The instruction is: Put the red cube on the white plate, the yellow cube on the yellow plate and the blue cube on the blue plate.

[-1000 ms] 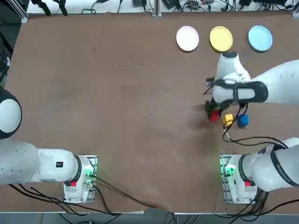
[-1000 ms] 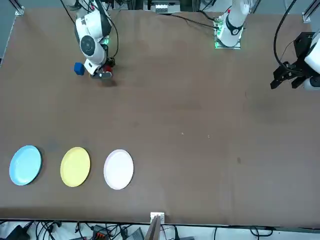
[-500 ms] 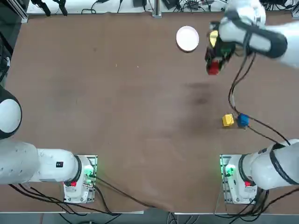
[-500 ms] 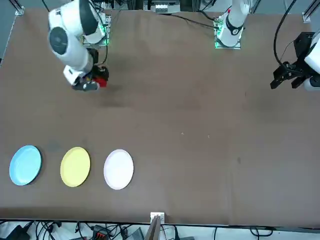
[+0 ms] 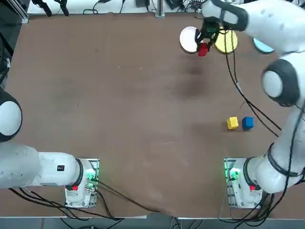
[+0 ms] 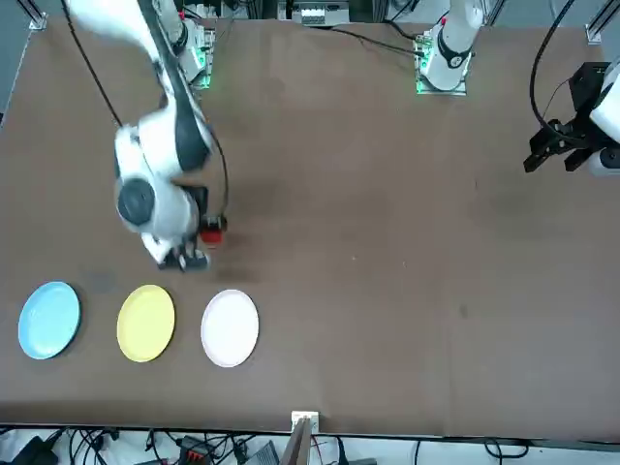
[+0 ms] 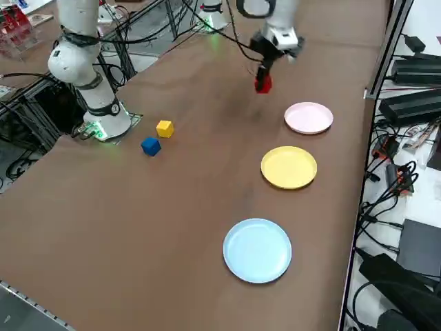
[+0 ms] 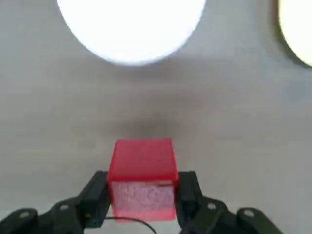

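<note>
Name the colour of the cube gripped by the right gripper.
Red, seen best in the right wrist view.

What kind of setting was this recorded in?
Probably a robotics lab or test bench: a robot arm reaches over a broad brown table, cables and dark equipment crowd a white surface alongside, and simple coloured cubes and plates are set out like test pieces.

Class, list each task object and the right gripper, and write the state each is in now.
Right gripper: closed on the red cube, raised above the table.
Red cube: held between the fingers, off the table.
Yellow cube: on the table, not on a plate.
Blue cube: on the table, not on a plate.
White plate: bare.
Yellow plate: bare.
Blue plate: bare.
</note>
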